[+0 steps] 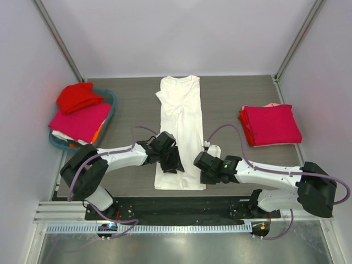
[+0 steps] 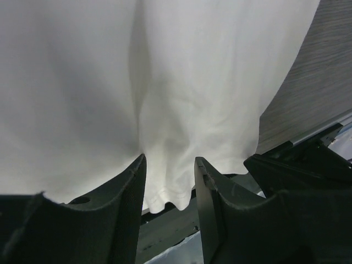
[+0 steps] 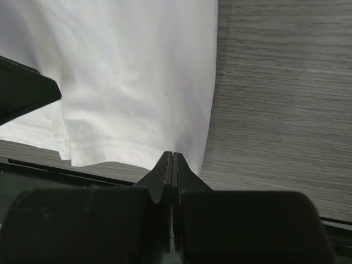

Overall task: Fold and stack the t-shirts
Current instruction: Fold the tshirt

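Two claws are working the bottom hem of the white t-shirt (image 1: 180, 118), and that shirt is lying as a long narrow strip down the middle of the grey surface (image 1: 231, 99) in the overhead view, sleeve folds showing toward the top of the frame, hem toward the bottom. The left claw (image 2: 169, 177) is sitting at the lower left of the strip with its jaws standing apart, and in its wrist view a puckered bit of hem is bunching up in the gap between the two dark fingers (image 2: 129, 192). The right claw (image 3: 172, 160) is sitting at the strip's lower right corner with its jaws pressed tight together, the tips meeting right at the edge of the cloth; whether any fabric is caught between them, I cannot tell. Over in the upper left of the overhead frame a teal basket (image 1: 110, 103) is holding a red tee (image 1: 80, 97), bunched at its upper end, and a magenta-pink tee (image 1: 82, 122) is spreading across the rest and draping over the rim. At the right of the frame, well apart from the white shirt, a folded stack (image 1: 272, 125) of pink-red tees is resting flat on the surface.
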